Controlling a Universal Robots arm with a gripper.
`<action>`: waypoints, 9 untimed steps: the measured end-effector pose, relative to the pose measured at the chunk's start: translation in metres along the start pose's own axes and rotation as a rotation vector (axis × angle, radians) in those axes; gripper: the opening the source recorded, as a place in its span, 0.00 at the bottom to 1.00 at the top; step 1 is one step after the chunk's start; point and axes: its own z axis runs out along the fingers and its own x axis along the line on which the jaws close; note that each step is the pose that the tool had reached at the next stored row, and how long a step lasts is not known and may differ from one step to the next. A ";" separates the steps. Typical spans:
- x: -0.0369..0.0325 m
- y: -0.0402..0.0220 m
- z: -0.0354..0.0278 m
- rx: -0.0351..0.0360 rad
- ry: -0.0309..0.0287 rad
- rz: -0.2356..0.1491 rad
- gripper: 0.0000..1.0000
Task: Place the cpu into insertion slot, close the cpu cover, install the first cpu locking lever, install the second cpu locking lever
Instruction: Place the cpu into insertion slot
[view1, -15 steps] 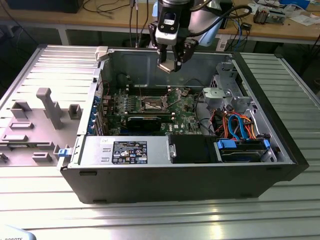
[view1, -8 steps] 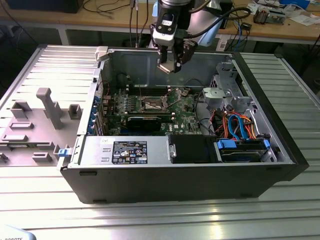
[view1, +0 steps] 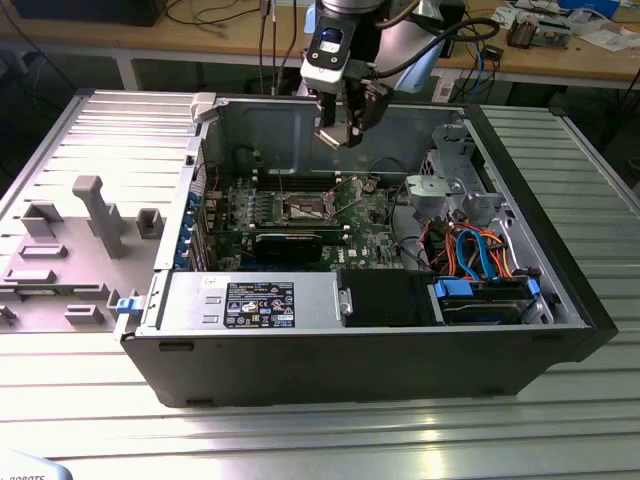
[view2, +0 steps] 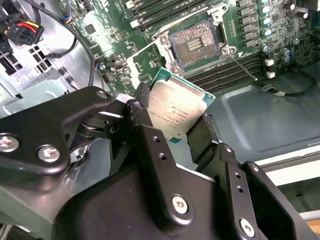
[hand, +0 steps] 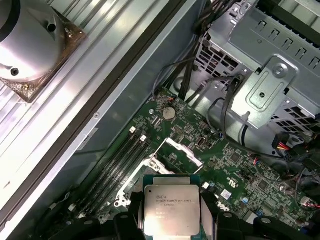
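One claw (view1: 340, 138) hangs over the open top of the computer case (view1: 350, 352), near its far wall and clear of the motherboard (view1: 372, 215) below. It is clenched on the cpu (view2: 176, 111), with a black finger (view2: 150, 145) against each of two opposite edges. The chip's silver-grey top and green border show between them in both wrist views (hand: 171, 210). The cpu is held in the air, well apart from the insertion slot (view2: 196, 44), and sits at a tilt in the second wrist view. The slot is uncovered and its dark contact field is exposed inside the silvery rim. In the exterior view the slot (view1: 305, 208) lies below the claw, with open air between the two. The cpu cover (hand: 183, 151) appears lifted at one edge of the slot; its exact angle cannot be told. A thin metal lever (view2: 241, 64) lies loose, slanting across the memory slots (view2: 227, 75) beside the socket. The drive cage (view1: 455, 185) bounds the board on the exterior view's right. The case stands on a ribbed metal worktop (view1: 300, 440).
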 end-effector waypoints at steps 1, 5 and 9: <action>0.0000 0.0000 0.0004 -0.0002 -0.0011 0.013 0.54; -0.0001 -0.0001 0.0014 -0.0004 -0.0045 0.064 0.54; 0.0000 -0.0002 0.0017 0.0001 -0.0051 0.078 0.54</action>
